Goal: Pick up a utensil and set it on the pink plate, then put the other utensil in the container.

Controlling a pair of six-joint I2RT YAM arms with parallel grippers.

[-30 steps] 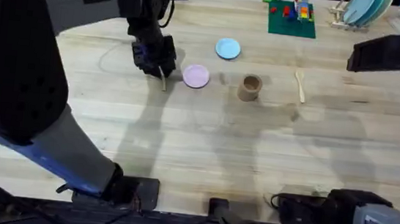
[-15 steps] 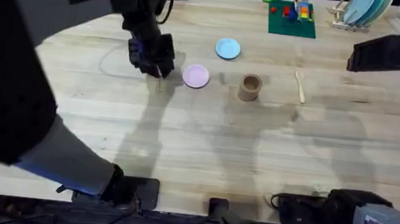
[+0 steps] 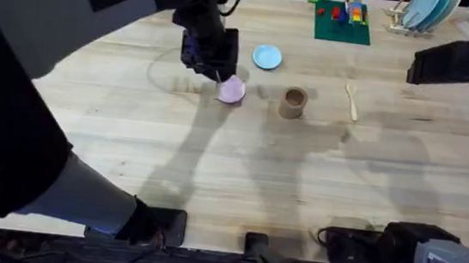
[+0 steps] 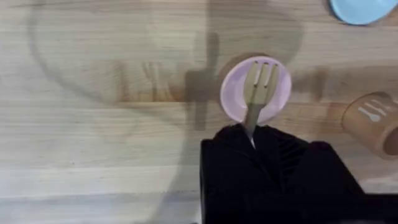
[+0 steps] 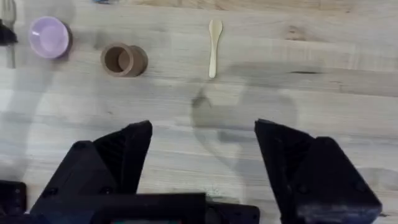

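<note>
My left gripper [image 4: 252,134] is shut on the handle of the utensil, a pale wooden fork [image 4: 262,77]. It holds the fork's tines over the pink plate [image 4: 233,93]; I cannot tell whether they touch it. In the overhead view the left gripper [image 3: 215,63] hangs just left of and behind the pink plate [image 3: 232,91]. The tan container [image 3: 293,103] stands upright to the plate's right. Farther right, the other utensil, a wooden spoon [image 3: 351,100], lies flat on the table. My right gripper [image 5: 205,158] is open, high above the table and empty, with the spoon [image 5: 214,46] and the container [image 5: 123,60] ahead of it.
A light blue plate [image 3: 267,57] lies behind the pink one. A green board with toy bricks [image 3: 343,19] and a rack of plates [image 3: 423,11] sit at the far edge. The right arm [image 3: 461,60] hovers at the far right. Bare wood spans the near half.
The left gripper has carried the fork to the right and farther from the bases, from the table left of the pink plate to over the plate. The right arm has not moved.
</note>
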